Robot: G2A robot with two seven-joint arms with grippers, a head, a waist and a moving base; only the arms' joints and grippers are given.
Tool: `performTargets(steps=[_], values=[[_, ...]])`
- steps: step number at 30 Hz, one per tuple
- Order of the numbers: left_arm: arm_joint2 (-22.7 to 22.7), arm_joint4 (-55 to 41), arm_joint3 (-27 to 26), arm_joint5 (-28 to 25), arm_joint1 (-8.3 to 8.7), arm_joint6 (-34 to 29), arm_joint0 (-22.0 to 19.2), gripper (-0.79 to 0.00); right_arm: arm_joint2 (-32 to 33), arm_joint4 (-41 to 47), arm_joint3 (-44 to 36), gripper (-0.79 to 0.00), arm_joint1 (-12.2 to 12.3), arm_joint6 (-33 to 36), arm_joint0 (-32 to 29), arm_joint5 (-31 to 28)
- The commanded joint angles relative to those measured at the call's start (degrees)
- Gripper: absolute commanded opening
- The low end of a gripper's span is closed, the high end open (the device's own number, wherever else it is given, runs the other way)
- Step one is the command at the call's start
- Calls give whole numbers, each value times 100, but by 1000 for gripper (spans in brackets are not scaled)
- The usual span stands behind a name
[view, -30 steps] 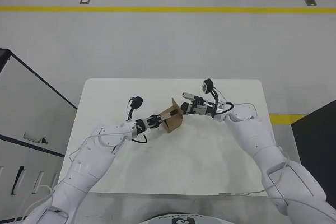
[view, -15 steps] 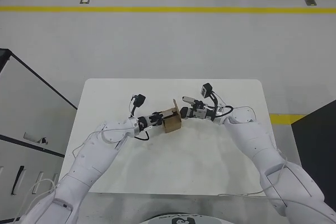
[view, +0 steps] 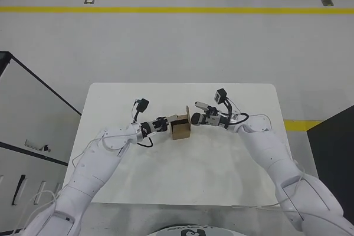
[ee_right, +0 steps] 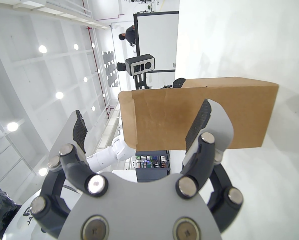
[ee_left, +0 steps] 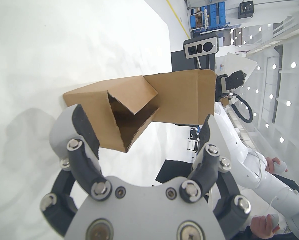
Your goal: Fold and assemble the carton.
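A small brown carton (view: pixel 180 127) lies on the white table (view: pixel 224 171) between my two arms. In the left wrist view the carton (ee_left: pixel 139 101) turns its open end up and a side wall toward my left gripper (ee_left: pixel 144 128), with inner flaps partly folded in and one long flap (ee_left: pixel 184 98) sticking out. That gripper is open, one finger (ee_left: pixel 85 126) at the carton's corner. My right gripper (ee_right: pixel 140 126) is open at the opposite, closed side of the carton (ee_right: pixel 214 116), with one pad (ee_right: pixel 200 123) in front of that wall. In the top view the left gripper (view: pixel 164 124) and right gripper (view: pixel 196 118) flank the box.
The table's front half lies bare. A light grey cabinet (view: pixel 12 106) stands off the table's left edge. At the edge of the left wrist view a person's hands (ee_left: pixel 264 223) hold controllers, away from the carton.
The carton has turned from a diagonal pose to sit square with the table. Both grippers have shifted slightly and stay close at its two sides.
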Motion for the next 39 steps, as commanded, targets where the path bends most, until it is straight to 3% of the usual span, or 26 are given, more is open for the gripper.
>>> performTargets(steps=[1, 9, 16, 24, 39], values=[[-126, 43, -111, 32, 46, -101, 95, -785, 70, -25, -73, 0, 39, 7, -40, -3], [-200, 229, -232, 47, 84, -142, 143, -785, 147, -98, -206, 0, 93, 87, -90, -13], [-303, -54, 70, 217, 86, -128, 195, -785, 147, -98, -206, 0, 93, 87, -90, -13], [-285, 144, 45, 267, 87, 29, 192, -785, 147, -98, -206, 0, 93, 87, -90, -13], [245, -391, 999, 62, -147, -51, -210, -785, 147, -98, -206, 0, 93, 87, -90, -13]])
